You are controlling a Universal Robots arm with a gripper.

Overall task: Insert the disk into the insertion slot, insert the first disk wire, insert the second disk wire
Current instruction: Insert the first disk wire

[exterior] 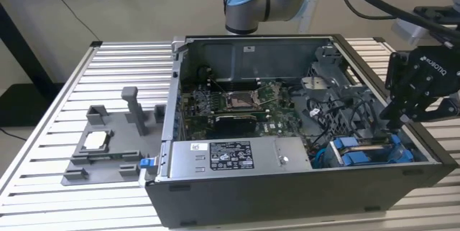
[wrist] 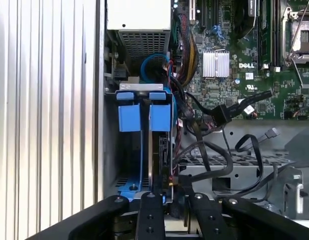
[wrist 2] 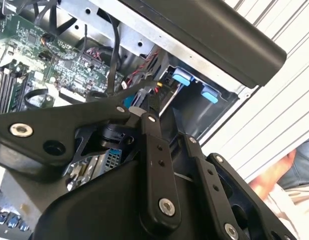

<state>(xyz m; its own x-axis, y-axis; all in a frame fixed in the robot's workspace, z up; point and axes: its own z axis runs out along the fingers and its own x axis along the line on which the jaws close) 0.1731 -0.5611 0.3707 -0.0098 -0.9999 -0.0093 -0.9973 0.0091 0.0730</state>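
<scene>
Nearest in the exterior view, the silver power-supply box (exterior: 230, 155) lies along the front wall of the open computer case (exterior: 302, 198). Just beside it, toward the exterior view's right, the disk (exterior: 370, 145) sits in the insertion slot (wrist: 110, 147), its blue carrier showing. The tool (exterior: 394, 127) hangs right over that corner, close to the black cables (wrist: 214, 150). Open or closed? Slightly open. Deeper in lies the green motherboard (exterior: 244, 104). Out on the worktop (exterior: 43, 134) stands a grey fixture (exterior: 107, 150).

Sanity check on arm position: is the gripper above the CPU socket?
No. The gripper hangs at the blue-tabbed insertion slot, toward the exterior view's right of the CPU socket.
</scene>
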